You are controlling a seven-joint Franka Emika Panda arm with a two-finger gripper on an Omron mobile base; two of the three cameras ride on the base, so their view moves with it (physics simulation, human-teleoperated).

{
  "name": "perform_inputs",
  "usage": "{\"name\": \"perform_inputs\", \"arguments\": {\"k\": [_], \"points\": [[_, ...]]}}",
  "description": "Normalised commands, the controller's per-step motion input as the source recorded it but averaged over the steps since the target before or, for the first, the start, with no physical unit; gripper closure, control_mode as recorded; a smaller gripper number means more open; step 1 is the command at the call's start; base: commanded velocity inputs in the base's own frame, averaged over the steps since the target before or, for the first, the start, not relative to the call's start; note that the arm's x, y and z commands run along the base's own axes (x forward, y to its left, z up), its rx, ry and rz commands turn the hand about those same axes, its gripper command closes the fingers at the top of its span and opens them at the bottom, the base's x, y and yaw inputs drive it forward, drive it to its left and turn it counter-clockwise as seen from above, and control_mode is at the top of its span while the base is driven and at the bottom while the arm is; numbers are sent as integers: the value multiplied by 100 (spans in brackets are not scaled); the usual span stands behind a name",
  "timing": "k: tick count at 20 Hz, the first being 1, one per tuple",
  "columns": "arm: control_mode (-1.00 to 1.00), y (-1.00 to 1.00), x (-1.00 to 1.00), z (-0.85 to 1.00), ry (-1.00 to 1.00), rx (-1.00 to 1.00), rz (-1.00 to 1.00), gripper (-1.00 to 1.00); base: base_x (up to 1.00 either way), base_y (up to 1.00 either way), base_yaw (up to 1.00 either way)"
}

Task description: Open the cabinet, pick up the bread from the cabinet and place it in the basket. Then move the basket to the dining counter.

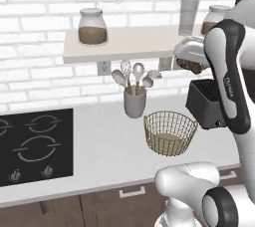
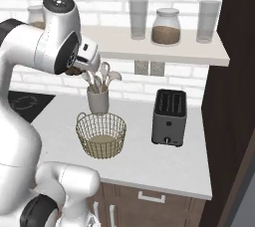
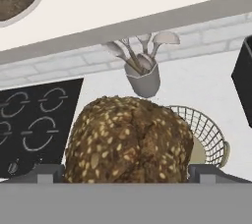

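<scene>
My gripper (image 3: 127,175) is shut on the bread (image 3: 128,139), a dark brown seeded loaf that covers the lower middle of the hand view. From the left base view the gripper (image 1: 191,57) hangs in front of the shelf edge with the bread (image 1: 188,64) peeking out below it, up and to the right of the basket (image 1: 154,132). The right base view puts the bread (image 2: 73,70) above and left of the basket (image 2: 87,132). The pale-gold wire basket (image 3: 210,130) stands on the white worktop with nothing in it. The dining counter is out of view.
A grey utensil cup (image 1: 134,103) with spoons stands just behind the basket. A black toaster (image 2: 169,116) sits to its right, and a black hob (image 1: 35,146) to its left. The wall shelf (image 1: 124,46) carries brown-filled jars (image 1: 92,27) and glasses. A dark cabinet (image 2: 239,96) rises at the far right.
</scene>
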Motion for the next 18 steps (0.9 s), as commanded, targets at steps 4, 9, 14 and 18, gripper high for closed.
{"name": "perform_inputs", "arguments": {"k": [4,9,14,18], "points": [[-100,1,-61,-73,13,-4,4,100,0,0,0],[-100,1,-1,-86,14,-10,1,100,0,0,0],[-100,0,8,-67,9,-4,0,100,0,0,0],[-100,0,16,-69,2,0,0,100,0,0,0]]}}
